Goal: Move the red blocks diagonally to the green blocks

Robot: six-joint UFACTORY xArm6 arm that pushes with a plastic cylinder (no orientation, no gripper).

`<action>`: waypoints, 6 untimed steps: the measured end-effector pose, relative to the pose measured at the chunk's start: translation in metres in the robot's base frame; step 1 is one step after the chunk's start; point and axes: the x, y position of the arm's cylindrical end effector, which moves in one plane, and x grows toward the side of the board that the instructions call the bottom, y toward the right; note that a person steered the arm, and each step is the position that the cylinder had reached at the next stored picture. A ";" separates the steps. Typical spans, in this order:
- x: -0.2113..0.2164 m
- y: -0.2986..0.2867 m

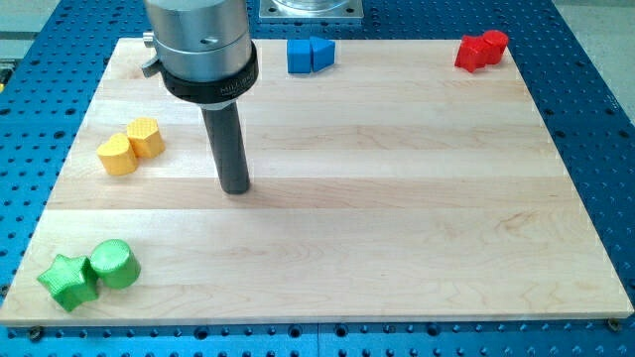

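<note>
Two red blocks (481, 50) sit touching each other at the board's top right corner; their shapes are hard to make out. A green star block (67, 281) and a green cylinder (114, 264) sit touching at the board's bottom left corner. My tip (235, 188) rests on the board left of centre, far from the red blocks and up and to the right of the green blocks. It touches no block.
Two yellow blocks (131, 146) sit together at the left, just left of my tip. Two blue blocks (310, 55) sit together at the top edge, right of the rod's body. The wooden board (397, 198) lies on a blue perforated table.
</note>
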 end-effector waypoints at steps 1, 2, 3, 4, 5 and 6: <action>-0.001 0.082; -0.019 0.202; -0.046 0.314; -0.088 0.413; -0.098 0.432; -0.116 0.433</action>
